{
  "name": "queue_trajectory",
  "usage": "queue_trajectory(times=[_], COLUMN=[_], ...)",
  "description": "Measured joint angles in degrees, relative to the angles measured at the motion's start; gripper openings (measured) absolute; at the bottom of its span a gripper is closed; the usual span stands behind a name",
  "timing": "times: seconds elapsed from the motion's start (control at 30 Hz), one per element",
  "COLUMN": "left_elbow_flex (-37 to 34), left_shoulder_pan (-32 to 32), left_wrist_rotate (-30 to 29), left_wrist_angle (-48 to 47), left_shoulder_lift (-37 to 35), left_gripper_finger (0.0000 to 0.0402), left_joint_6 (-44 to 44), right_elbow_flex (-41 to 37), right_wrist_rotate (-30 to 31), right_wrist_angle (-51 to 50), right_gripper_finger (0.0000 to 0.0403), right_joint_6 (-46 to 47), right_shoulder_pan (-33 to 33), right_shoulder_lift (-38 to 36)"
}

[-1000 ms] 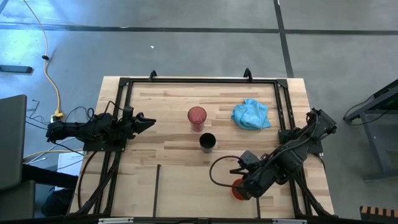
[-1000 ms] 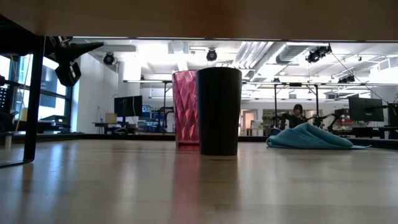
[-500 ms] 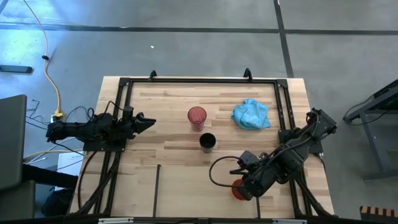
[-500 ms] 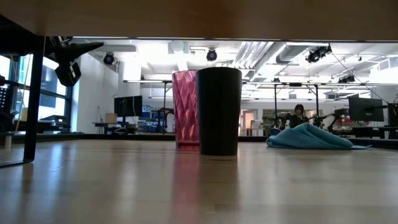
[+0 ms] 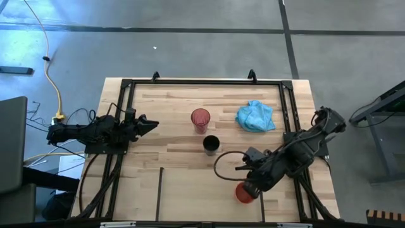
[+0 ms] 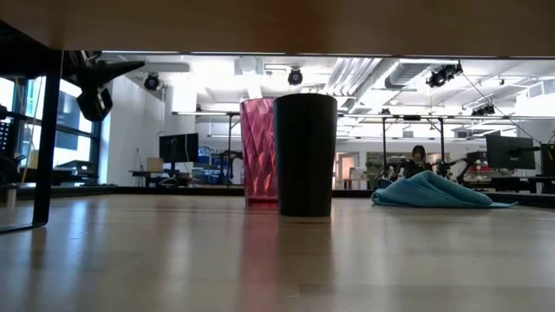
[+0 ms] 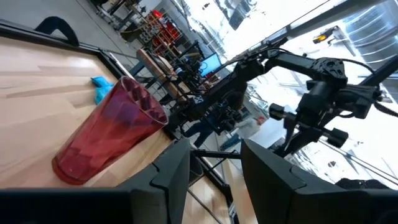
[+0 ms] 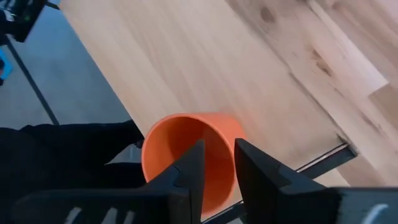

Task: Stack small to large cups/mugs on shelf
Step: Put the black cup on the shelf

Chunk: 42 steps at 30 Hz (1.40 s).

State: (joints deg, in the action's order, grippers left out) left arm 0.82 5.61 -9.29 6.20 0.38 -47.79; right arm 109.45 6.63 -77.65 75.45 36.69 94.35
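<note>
The red cup [image 5: 200, 118] is standing mid-surface, tall, likely tippy; the black cup [image 5: 211, 144] just below it. At lower right, the right claw [image 5: 247, 190] is part open just above the orange cup [image 5: 242, 193], apparently light, stiff plastic. The left claw [image 5: 152, 125] is hanging released at left.

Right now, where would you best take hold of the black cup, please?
Pinch the black cup by its rim wall from above, on the side nearer the right gripper. It stands upright with its mouth open and has no handle, and the red cup stands just beyond its far side.
</note>
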Motion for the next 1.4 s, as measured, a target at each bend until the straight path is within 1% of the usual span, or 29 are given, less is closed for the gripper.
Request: queue_trajectory(times=[0.2,0.27,0.4,0.53,0.67,0.77,0.87,0.9,0.97,1.07,1.2,1.3,1.4], left_elbow_flex=[0.0,0.0,0.0,0.0,0.0,0.0,0.4,1.2,3.7,9.0,16.7,23.6,30.4], left_shoulder_pan=[0.0,0.0,0.0,0.0,0.0,0.0,-0.1,-0.4,-1.5,-3.5,-5.5,-5.7,-5.6], left_wrist_rotate=[-0.8,-0.8,-0.8,-0.9,-0.5,2.3,8.2,9.6,9.7,7.9,7.7,6.8,6.7], left_wrist_angle=[-0.4,-0.4,-0.4,-0.4,-0.3,-0.1,-0.3,-0.5,-0.4,-0.2,-1.4,-7.6,-14.7], left_shoulder_lift=[0.0,0.0,0.0,0.0,0.0,0.3,2.3,3.6,6.8,12.6,21.8,29.8,39.2], left_gripper_finger=[0.0134,0.0134,0.0134,0.0134,0.0134,0.0133,0.0133,0.0133,0.0133,0.0133,0.0133,0.0133,0.0133], left_joint_6=[0.2,0.2,0.7,1.1,1.0,-2.2,-5.6,-6.0,-4.2,3.1,11.5,12.0,8.3], right_elbow_flex=[0.0,0.0,0.0,0.0,0.0,0.0,0.0,0.0,0.0,0.0,0.0,0.0,0.0], right_wrist_rotate=[0.9,2.7,7.6,8.6,9.9,11.6,14.8,15.6,16.4,16.8,16.8,18.4,22.2], right_wrist_angle=[0.0,0.0,0.0,0.0,0.0,-0.4,-1.4,-1.4,-1.4,-1.4,-1.4,-1.9,-4.4], right_gripper_finger=[0.0079,0.0079,0.0078,0.0078,0.0078,0.0078,0.0078,0.0078,0.0078,0.0078,0.0078,0.0078,0.0078], right_joint_6=[-7.2,-12.1,-25.1,-37.5,-43.1,-45.8,-45.8,-46.2,-47.6,-50.3,-53.1,-52.8,-50.2], right_shoulder_pan=[-3.7,-5.3,-8.9,-13.8,-18.9,-22.9,-26.7,-27.8,-30.0,-32.5,-34.6,-35.8,-36.7], right_shoulder_lift=[-2.7,-3.5,-4.5,-4.8,-4.8,-4.8,-4.8,-4.8,-4.8,-4.8,-4.8,-4.8,-5.3])
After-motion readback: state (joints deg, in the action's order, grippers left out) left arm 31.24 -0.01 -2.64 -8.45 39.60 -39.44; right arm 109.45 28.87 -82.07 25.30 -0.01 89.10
